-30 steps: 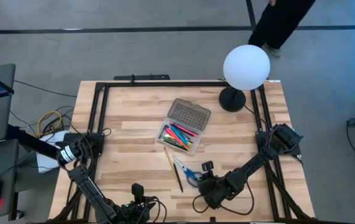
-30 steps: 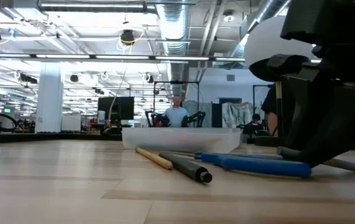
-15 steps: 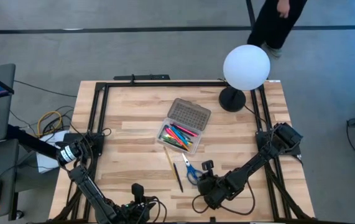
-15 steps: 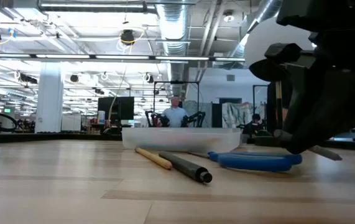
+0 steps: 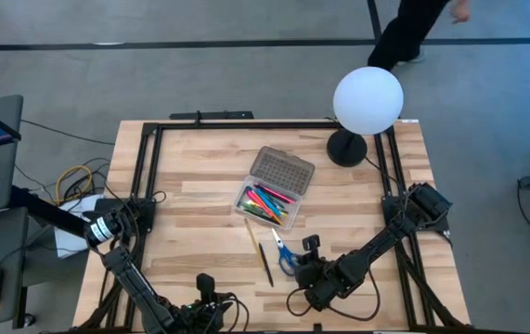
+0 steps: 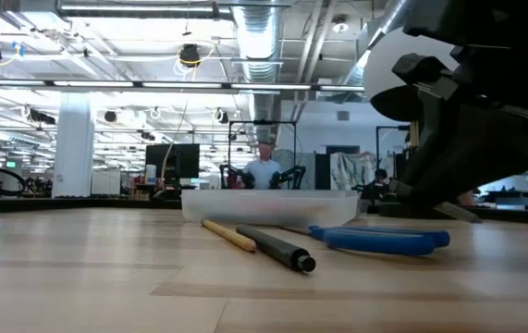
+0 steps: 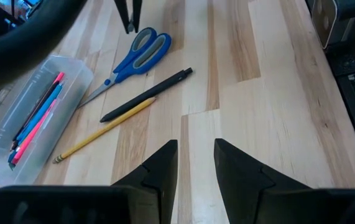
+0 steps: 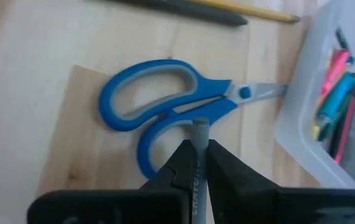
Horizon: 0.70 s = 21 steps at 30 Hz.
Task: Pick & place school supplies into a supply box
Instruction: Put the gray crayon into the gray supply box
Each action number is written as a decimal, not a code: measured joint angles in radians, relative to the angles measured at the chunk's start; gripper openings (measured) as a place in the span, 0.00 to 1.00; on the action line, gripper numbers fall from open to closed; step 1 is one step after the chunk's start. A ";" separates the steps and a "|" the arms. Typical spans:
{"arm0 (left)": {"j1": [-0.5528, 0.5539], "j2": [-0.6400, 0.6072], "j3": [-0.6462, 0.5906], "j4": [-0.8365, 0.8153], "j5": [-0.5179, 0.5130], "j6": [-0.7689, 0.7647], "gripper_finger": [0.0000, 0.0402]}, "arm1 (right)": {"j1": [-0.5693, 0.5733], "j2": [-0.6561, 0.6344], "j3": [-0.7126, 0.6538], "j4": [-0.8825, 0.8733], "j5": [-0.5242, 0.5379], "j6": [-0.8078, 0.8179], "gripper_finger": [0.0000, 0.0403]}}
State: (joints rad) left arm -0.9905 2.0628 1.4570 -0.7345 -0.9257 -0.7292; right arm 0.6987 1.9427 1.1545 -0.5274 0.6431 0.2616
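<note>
The right gripper, pinching a grey pen, hovered over the blue scissors near the supply box; a good placement meant lifting clear before swinging boxward; the left gripper, fingers spread, waited.

The worktop is pale wood planks inside a black frame. On it lie the clear supply box, lid hinged open, with coloured pens inside; a yellow pencil; a black pen; blue-handled scissors; and the globe lamp's dark base, which seems to stand on the far right corner.
</note>
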 joint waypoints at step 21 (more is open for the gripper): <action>0.009 0.000 -0.022 -0.008 0.005 0.000 0.25 | -0.399 0.000 0.272 -0.018 -0.027 -0.207 0.07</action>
State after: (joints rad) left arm -0.9815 2.0628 1.4353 -0.7430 -0.9205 -0.7296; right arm 0.3000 1.9427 1.4263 -0.5453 0.6164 0.0541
